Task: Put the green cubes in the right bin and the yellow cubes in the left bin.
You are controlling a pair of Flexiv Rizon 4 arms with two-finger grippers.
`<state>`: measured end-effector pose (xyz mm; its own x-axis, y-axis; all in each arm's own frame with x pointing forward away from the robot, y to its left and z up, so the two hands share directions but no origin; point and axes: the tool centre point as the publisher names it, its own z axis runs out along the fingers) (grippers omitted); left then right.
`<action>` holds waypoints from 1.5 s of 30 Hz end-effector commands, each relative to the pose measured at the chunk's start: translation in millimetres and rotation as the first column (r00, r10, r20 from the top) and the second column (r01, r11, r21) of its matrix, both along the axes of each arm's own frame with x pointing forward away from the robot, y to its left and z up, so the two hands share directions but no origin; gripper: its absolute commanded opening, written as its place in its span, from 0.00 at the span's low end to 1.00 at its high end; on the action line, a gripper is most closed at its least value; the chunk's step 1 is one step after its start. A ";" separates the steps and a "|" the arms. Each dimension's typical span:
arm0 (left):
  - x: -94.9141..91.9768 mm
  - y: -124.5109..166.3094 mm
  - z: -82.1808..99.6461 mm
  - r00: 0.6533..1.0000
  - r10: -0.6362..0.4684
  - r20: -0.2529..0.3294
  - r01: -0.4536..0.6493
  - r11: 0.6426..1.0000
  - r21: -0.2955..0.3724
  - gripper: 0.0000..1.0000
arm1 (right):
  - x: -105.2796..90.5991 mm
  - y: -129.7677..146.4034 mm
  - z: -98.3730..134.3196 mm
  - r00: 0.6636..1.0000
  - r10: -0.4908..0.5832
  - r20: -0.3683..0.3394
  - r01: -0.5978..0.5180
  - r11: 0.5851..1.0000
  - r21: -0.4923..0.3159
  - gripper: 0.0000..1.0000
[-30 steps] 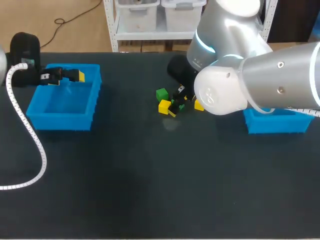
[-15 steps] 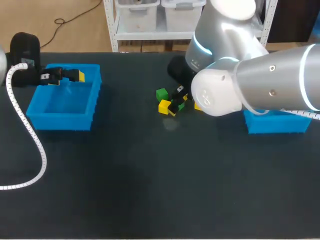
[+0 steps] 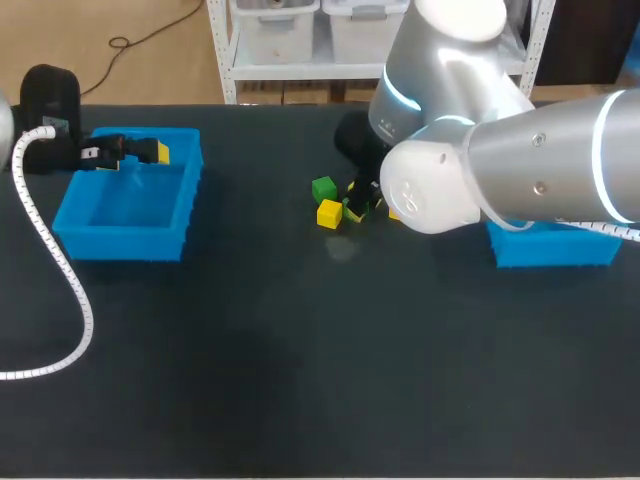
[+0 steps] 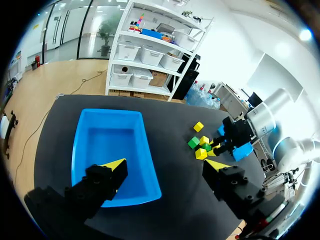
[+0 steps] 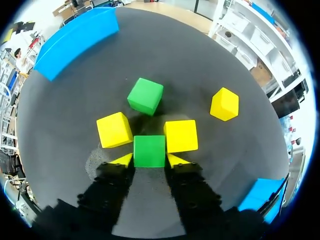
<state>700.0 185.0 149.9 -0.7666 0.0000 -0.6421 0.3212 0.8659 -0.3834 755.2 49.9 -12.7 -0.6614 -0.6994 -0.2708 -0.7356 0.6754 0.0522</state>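
My right gripper (image 5: 149,160) is down on the table in the cluster of cubes, shut on a green cube (image 5: 149,151) whose two sides touch the yellow tips. Yellow cubes (image 5: 115,129) (image 5: 180,135) flank it closely. A second green cube (image 5: 145,96) lies just ahead, and a third yellow cube (image 5: 224,104) sits farther off. From the head view the green cube (image 3: 323,188) and a yellow cube (image 3: 329,213) lie left of the right gripper (image 3: 362,203). My left gripper (image 4: 165,166) hangs open and holds nothing above the left bin (image 4: 111,113), which looks empty.
The left bin (image 3: 130,243) stands at the table's left, the right bin (image 3: 555,248) at its right, largely hidden under my right arm. A white cable (image 3: 60,290) loops over the left side of the table.
The right gripper's fingers have closed in on the green cube and it has shifted slightly toward the back right. The left arm has not moved.
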 end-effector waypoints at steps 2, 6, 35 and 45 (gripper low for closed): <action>0.0 0.0 0.0 1.000 0.000 0.000 0.000 1.000 0.000 1.00 | -2.0 -1.1 -1.8 1.000 -0.005 0.003 0.005 1.000 -0.005 0.00; 0.0 0.0 0.0 1.000 0.000 0.000 0.000 1.000 0.000 1.00 | -2.4 -2.7 1.3 1.000 -0.007 0.005 0.007 1.000 -0.005 0.00; 0.0 0.0 0.0 1.000 0.000 0.000 0.000 1.000 0.000 1.00 | 53.4 -192.8 101.8 0.862 -0.470 0.192 0.459 0.883 0.100 0.00; 0.0 0.0 0.0 1.000 0.000 0.000 0.000 1.000 0.000 1.00 | 36.9 -234.2 92.1 0.819 -0.551 0.161 0.549 0.834 0.061 0.00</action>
